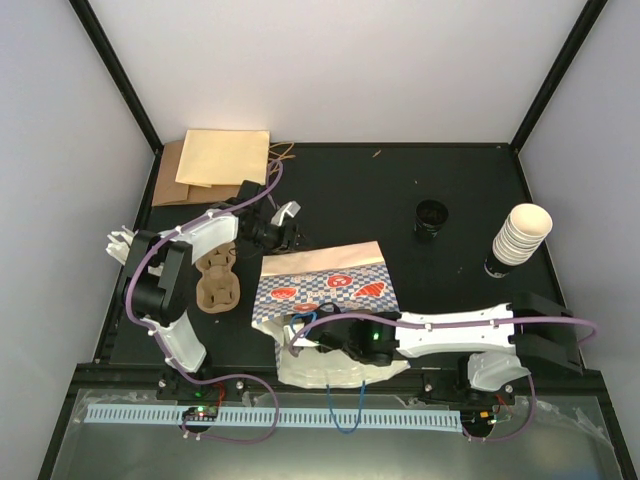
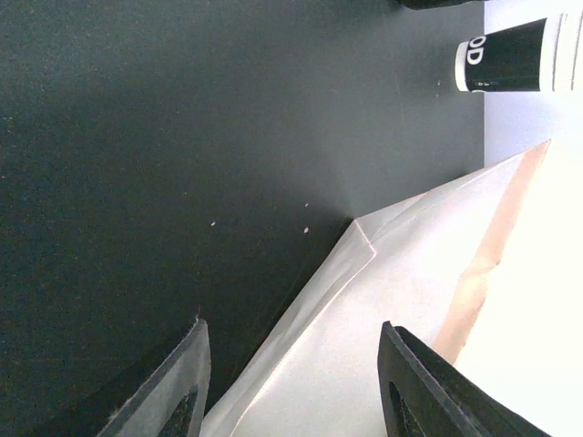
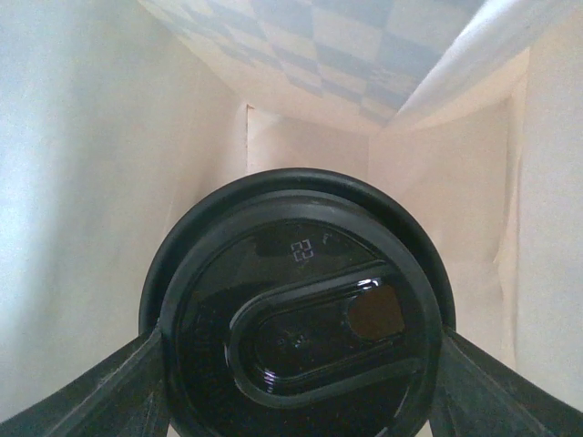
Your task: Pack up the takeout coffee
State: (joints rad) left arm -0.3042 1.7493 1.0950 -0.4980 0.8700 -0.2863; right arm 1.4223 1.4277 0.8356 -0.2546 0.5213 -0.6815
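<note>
Far left, at the back of the black table (image 1: 460, 180), there is a pile of flat brown bags (image 1: 215, 160). In front of them a brown cup tray (image 1: 217, 280) lies flat, just beside the L arm.

The L hand (image 2: 291, 328) hangs over the back-left corner of the checked bag (image 1: 325, 285). Its 2 fingers (image 2: 182, 382) stand apart & grip nothing. The bag's pale corner shows under the gap. Can't tell if they touch it.

The checked bag lies on its side in the middle of the table. It has blue & white squares w/ red marks on top, & its white open end is at the near side.

The R arm lies across from the right, & the R hand (image 3: 301, 339) is inside the bag. It grips the coffee (image 3: 296, 300) w/ one finger on each side, both touching. Only the black lid (image 3: 209, 273) shows. It is round w/ a raised oval on top. The cup under it is hidden. White bag walls are all round it, w/ checked paper above.

More to the right, well apart from the bag, sits a small black round thing (image 1: 432, 218). Then comes a tall stack of cream cups (image 1: 520, 235) w/ a black bottom, near the right edge.
</note>
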